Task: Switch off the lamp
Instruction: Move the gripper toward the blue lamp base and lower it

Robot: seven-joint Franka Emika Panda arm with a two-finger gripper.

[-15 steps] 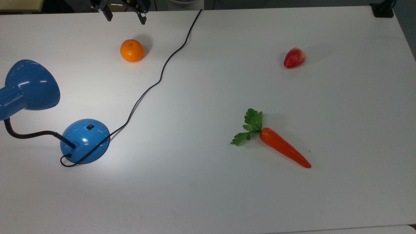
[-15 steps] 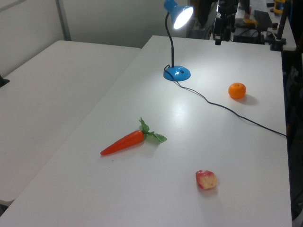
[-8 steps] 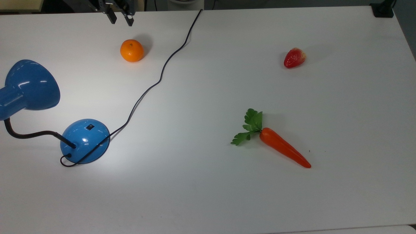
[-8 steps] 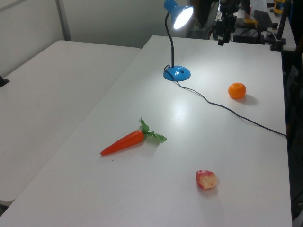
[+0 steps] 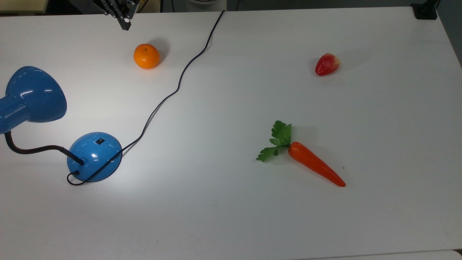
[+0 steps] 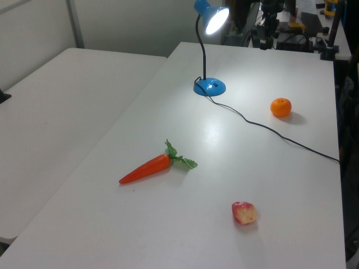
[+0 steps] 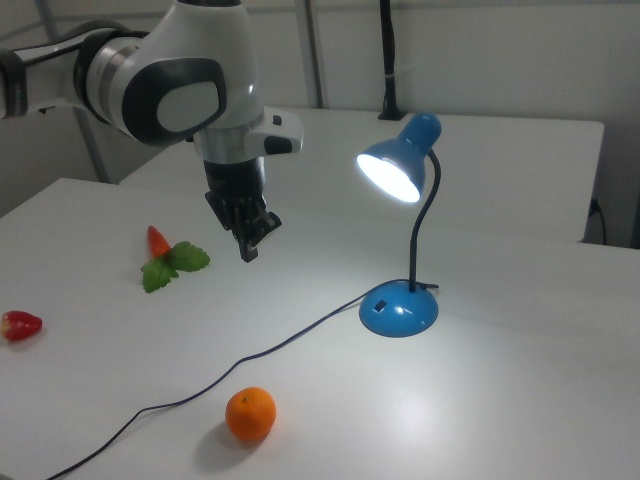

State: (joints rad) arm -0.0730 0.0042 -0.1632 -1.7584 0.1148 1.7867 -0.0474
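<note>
Since the earlier frame, the tool (image 5: 124, 24) has brought its fingers together and shifted a little toward the top view's left. The lamp (image 5: 94, 156) is still lit; its base switch (image 5: 99, 141) lies well apart from the tool, toward the top view's lower left, past the orange (image 5: 146, 56).

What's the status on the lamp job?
Gripper shut, empty, hovering above the table beyond the orange. Lamp lit, switch untouched. Nothing blocking the base.
</note>
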